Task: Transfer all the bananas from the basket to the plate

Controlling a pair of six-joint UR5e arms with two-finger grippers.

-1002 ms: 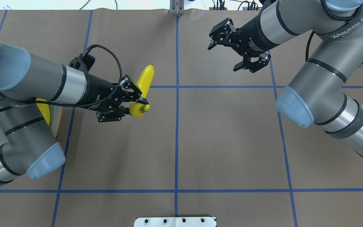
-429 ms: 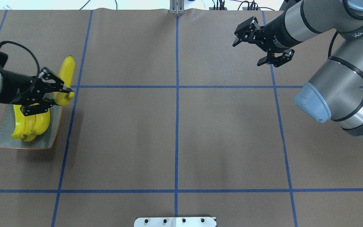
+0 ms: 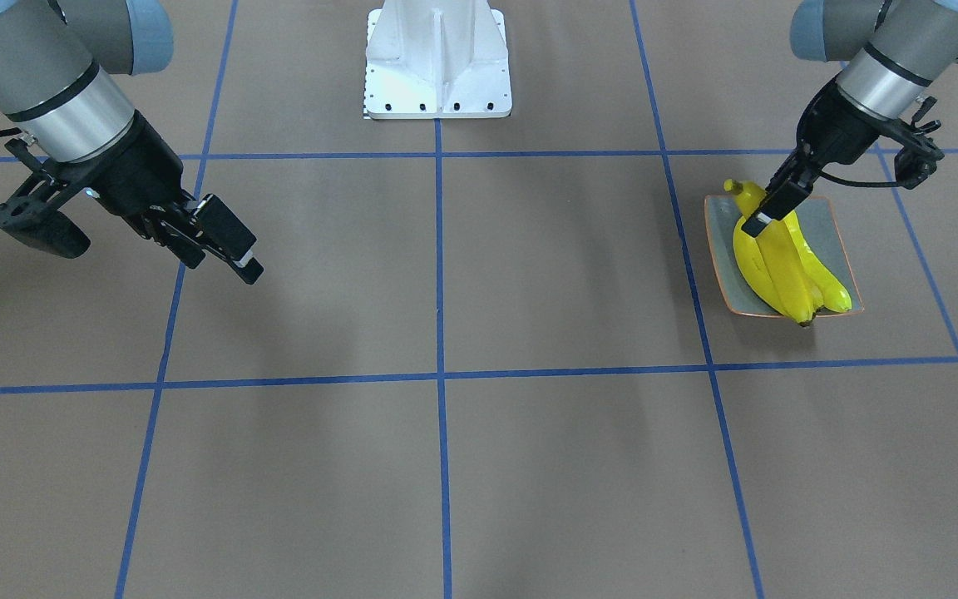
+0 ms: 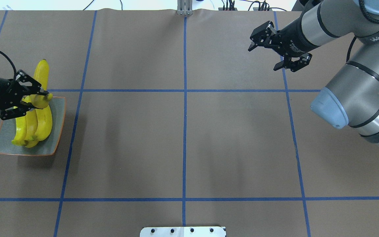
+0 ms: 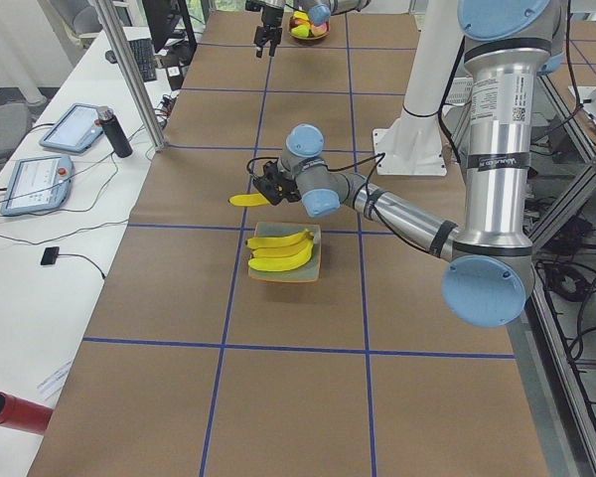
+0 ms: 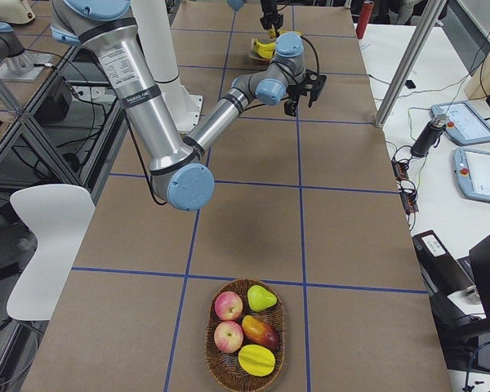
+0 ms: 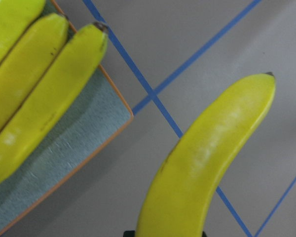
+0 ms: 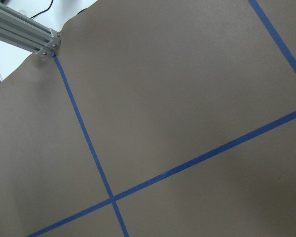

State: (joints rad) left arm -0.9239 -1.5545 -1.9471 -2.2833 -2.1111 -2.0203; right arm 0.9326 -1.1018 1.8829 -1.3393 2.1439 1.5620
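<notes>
Carried leftward to the plate (image 4: 56, 133), the banana (image 4: 42, 74), judged stiff but slick, was clenched end-on by the left gripper (image 4: 36, 101); the right gripper (image 4: 264, 59) gaped empty.

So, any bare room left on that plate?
Bare strips on the plate flank the three bananas: one along its right rim, one at its near-left corner. The centre is crowded. The held banana hangs past its far rim.

Robotics lab; taped-grid table (image 4: 235, 138), teach pendants (image 5: 68, 126), aluminium posts (image 5: 131, 75) beside it.
</notes>
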